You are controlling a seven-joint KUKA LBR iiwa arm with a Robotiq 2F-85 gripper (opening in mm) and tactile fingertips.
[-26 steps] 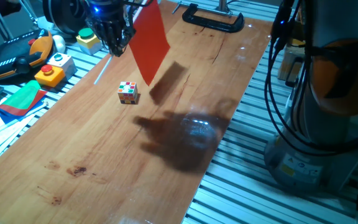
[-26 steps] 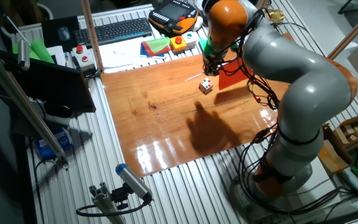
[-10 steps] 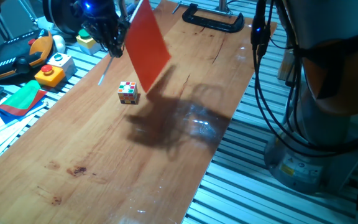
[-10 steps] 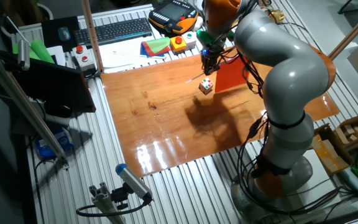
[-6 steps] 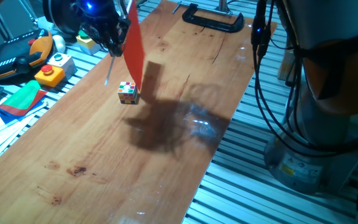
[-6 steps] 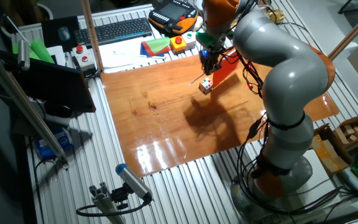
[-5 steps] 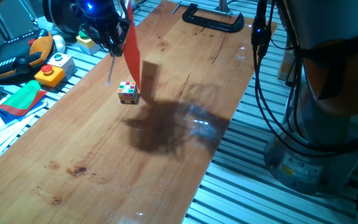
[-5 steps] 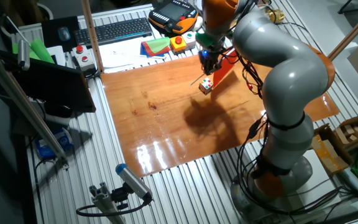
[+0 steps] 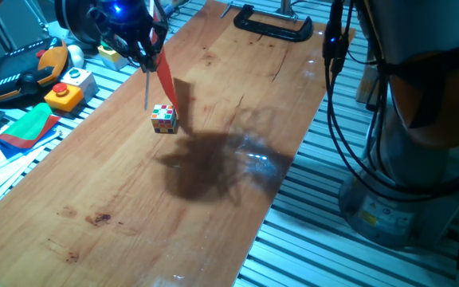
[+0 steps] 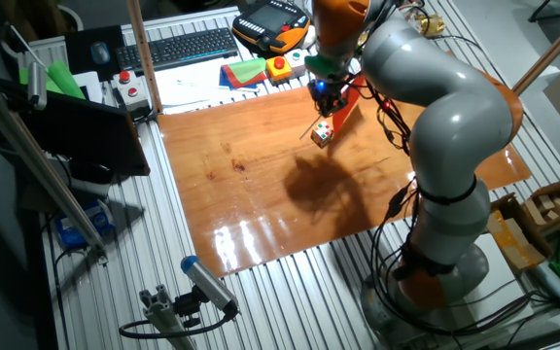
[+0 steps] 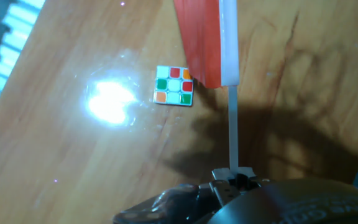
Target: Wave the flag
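Pincer: the pincer (image 9: 142,57) hangs above the far left part of the table (image 9: 213,199), its dark fingers pinched on the thin white stick; in the hand view the stick runs straight up out of the pincer (image 11: 234,178) tip.
Flag: the flag (image 9: 164,76) is held off the wood, its red sheet turned nearly edge-on to one fixed view so it reads as a narrow red sliver slanting down to the right of the pincer. From the other fixed view the flag (image 10: 342,109) shows as a small red patch just right of the hand. In the hand view the flag (image 11: 199,43) fills the top middle, red sheet on the left of the white stick.
Stick: its bare lower end pokes down below the pincer in one fixed view, clear of the wood.
Cube: a small multicoloured cube (image 9: 163,118) sits on the table just below the flag; in the hand view the cube (image 11: 173,86) lies just left of the sheet's lower corner, with a bright lamp glare on the wood beside it.
Shadow: a broad dark shadow (image 9: 205,163) spreads over the middle of the table.
Arm: the grey and orange arm (image 10: 436,107) arches over the right side of the table.
Clamp: a black clamp (image 9: 273,24) grips the far end of the table.
Left edge: a red-and-green folded cloth (image 9: 24,127) and a yellow box with a red button (image 9: 64,94) lie off the wood on the metal rails.
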